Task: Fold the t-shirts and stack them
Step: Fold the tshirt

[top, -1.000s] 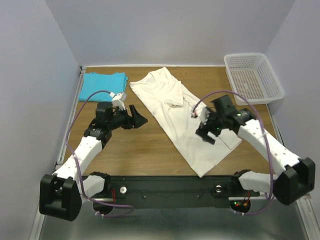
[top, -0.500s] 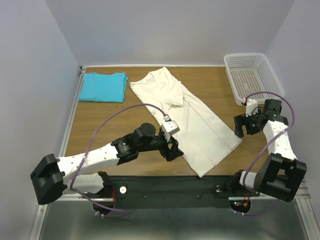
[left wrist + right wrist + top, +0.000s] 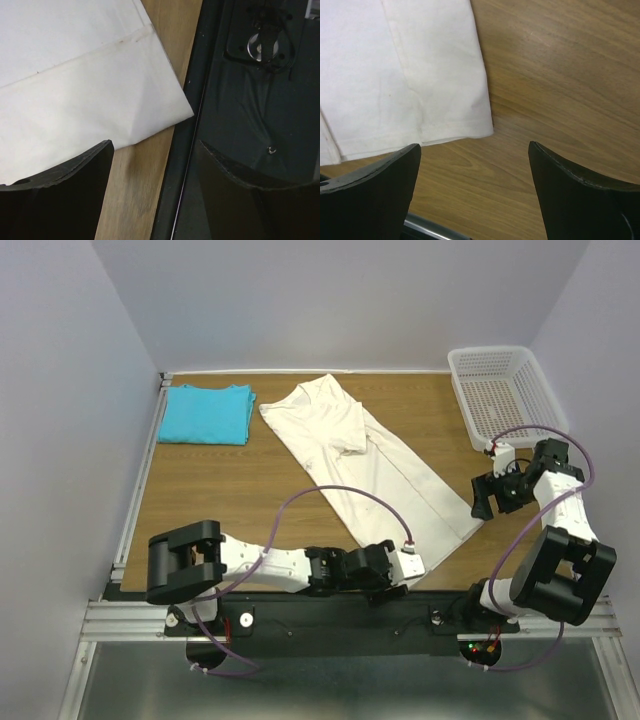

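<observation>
Presently left gripper (image 3: 154,150), fingers spread and empty, hangs over cream shirt's (image 3: 75,90) hem corner at table's (image 3: 230,490) near edge; right gripper (image 3: 473,147) likewise released.

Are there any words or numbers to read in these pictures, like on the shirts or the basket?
None: there is nothing to read in any view.
The cream t-shirt is plain, with no print or label showing.
The turquoise t-shirt is plain too.
The white basket has only little holes.
The tiny red and green lights are just lights, not writing.
</observation>
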### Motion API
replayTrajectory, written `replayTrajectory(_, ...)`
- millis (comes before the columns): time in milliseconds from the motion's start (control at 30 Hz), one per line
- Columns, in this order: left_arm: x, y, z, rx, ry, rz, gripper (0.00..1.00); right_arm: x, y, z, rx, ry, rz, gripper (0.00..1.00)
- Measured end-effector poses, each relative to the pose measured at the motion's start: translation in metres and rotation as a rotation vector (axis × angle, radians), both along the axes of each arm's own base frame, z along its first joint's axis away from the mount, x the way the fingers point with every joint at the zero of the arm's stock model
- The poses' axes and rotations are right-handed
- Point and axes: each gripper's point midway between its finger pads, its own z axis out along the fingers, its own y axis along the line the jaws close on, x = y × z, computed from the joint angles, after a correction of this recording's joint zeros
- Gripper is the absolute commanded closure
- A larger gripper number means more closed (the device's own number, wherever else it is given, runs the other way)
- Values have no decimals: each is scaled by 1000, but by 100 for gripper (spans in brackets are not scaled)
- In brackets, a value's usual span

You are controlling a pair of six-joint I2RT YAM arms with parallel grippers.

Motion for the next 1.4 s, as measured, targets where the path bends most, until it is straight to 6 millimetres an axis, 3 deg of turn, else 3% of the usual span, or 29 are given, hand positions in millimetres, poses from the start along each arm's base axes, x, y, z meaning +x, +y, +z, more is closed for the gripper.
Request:
replayTrajectory(633, -19, -21, -37, 88, -179, -127, 25, -6, 10, -7, 76, 42, 19, 8)
replayTrajectory(967, -8, -32, -43, 84, -261, -117, 31, -9, 13, -7, 91, 50, 25, 8)
replayTrajectory(1167, -6, -34, -47, 90, -274, -116, 53, -9, 15, -7, 98, 49, 30, 8)
replayTrajectory(1200, -6, -34, -48, 93, -274, -117, 53, -9, 15, -7, 98, 49, 30, 8)
replayTrajectory(1300, -8, -35, -53, 98, -266, -126, 72, -10, 16, -7, 101, 48, 35, 8)
replayTrajectory(1400, -13, -38, -50, 87, -265, -138, 79, -10, 16, -7, 100, 47, 41, 8)
